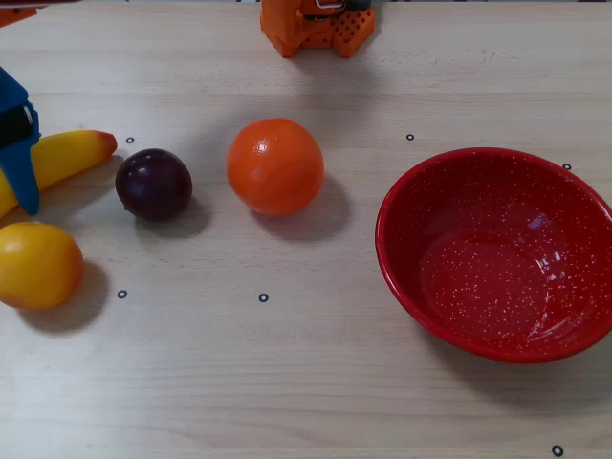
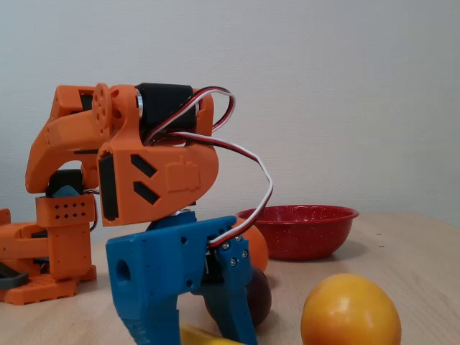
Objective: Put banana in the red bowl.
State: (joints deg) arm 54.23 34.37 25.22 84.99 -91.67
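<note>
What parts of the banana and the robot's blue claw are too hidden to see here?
- Banana: the overhead view's left edge and the blue gripper cover most of it; only the orange-red tip and part of the yellow body show.
- Fixed view: the bottom edge cuts off the banana and the fingertips.
- Grip: neither view shows whether the jaws squeeze the banana.

Banana (image 1: pixel 59 157) yellow with orange-red tip; red bowl (image 1: pixel 497 253) glossy red, fine white speckles; ball (image 1: pixel 275 165) orange, shiny; small round fruit (image 1: pixel 153 184) dark purple; round fruit (image 1: pixel 36 265) at 8 o'clock yellow-orange; gripper (image 2: pixel 198 327) blue; arm (image 2: pixel 144 169) orange with black motors, red-white-black wires; table (image 1: pixel 287 373) pale wood grain with small black ring marks; wall (image 2: pixel 345 93) plain grey-white.
</note>
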